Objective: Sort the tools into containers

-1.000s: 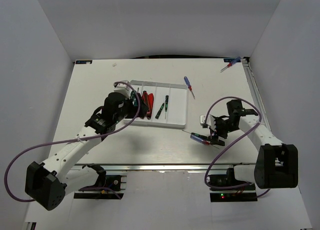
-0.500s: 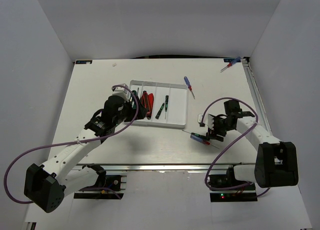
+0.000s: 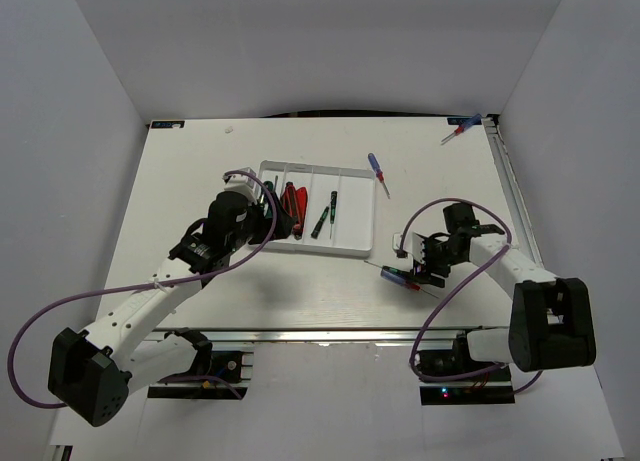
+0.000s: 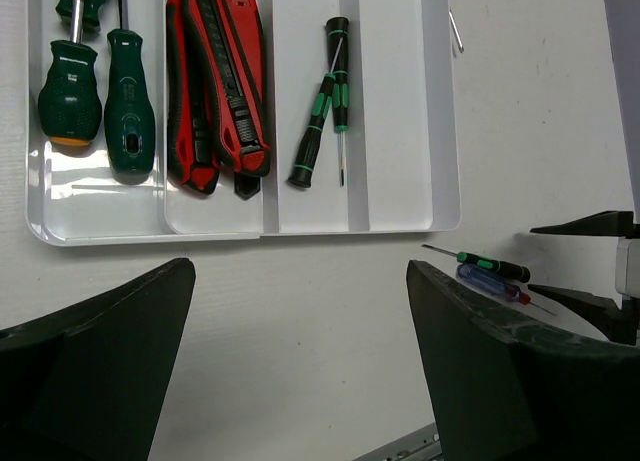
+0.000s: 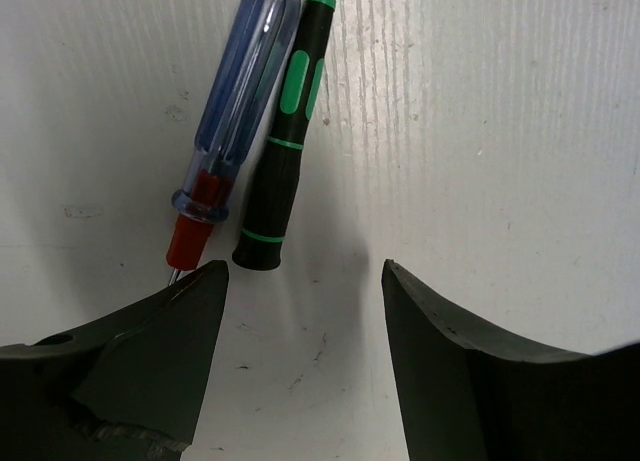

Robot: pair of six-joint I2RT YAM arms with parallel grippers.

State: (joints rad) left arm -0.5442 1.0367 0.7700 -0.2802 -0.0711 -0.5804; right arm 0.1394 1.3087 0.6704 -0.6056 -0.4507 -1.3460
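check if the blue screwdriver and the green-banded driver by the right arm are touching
Touching. The right wrist view shows the blue screwdriver and green-banded driver side by side, handles pressed together with no table visible between them.

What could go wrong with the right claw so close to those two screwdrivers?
The blue screwdriver and the black-green driver lie tight side by side, just ahead of the open right claw. It may well catch both at once, or nudge one so it rolls away. The black-green driver is thin, so it could also slip from a grip.
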